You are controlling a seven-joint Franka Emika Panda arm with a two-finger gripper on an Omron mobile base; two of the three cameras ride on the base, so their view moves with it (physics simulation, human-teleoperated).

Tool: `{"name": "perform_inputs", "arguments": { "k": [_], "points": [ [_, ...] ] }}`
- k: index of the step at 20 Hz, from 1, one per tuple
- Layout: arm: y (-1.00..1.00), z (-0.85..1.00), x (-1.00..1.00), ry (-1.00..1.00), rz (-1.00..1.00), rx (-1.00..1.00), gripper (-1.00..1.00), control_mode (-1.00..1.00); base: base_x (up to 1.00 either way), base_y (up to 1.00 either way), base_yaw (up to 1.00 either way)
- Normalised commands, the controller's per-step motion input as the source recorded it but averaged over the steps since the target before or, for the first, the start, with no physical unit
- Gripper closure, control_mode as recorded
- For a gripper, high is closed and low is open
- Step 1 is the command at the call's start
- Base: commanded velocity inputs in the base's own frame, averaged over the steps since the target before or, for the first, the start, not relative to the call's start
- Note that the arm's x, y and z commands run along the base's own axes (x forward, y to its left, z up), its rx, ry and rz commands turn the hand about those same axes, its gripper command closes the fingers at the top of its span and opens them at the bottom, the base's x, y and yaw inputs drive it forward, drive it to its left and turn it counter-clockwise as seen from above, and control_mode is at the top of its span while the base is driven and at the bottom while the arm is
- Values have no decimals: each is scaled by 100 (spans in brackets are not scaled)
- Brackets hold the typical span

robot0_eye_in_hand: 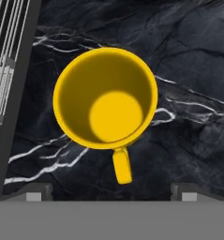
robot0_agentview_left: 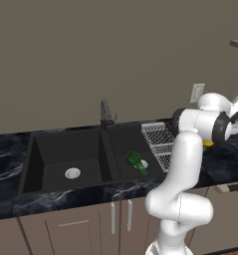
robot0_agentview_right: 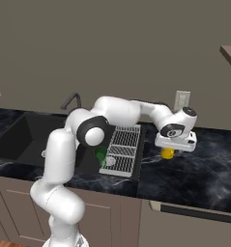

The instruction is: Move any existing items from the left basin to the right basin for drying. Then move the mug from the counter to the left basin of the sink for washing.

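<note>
Hovering over the yellow mug [robot0_eye_in_hand: 105,97], tool [robot0_eye_in_hand: 111,193] wide open and holding nothing. Mug upright on the worktop [robot0_eye_in_hand: 188,70] just beside the right edge of the sink [robot0_agentview_left: 65,191], handle pointing toward the tool's base in the hand view. Green bottle [robot0_agentview_left: 136,161] already in the right basin [robot0_agentview_left: 124,144], near the wire rack [robot0_agentview_right: 122,149]; left basin [robot0_agentview_left: 56,154] bare. Best to descend straight, one fingertip inside the rim and one outside, away from the handle. Height above the rim hard to judge, probably clear. Close firmly, lift well above the sink edge before swinging toward the left basin.
</note>
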Motion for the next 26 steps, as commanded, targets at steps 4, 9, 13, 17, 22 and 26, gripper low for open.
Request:
{"name": "perform_inputs", "arguments": {
  "k": [4,9,13,17,22,26],
  "points": [
    [-5,-19,0,0,0,0,-100,-100,0,0,0],
    [0,-17,0,0,0,0,-100,-100,0,0,0],
    [0,-21,0,0,1,0,-100,-100,0,0,0],
    [0,-20,0,0,1,0,-100,-100,0,0,0],
    [0,-14,0,0,1,0,-100,-100,0,0,0],
    [0,-1,-3,0,0,0,-100,-100,0,0,0]
  ]
}}
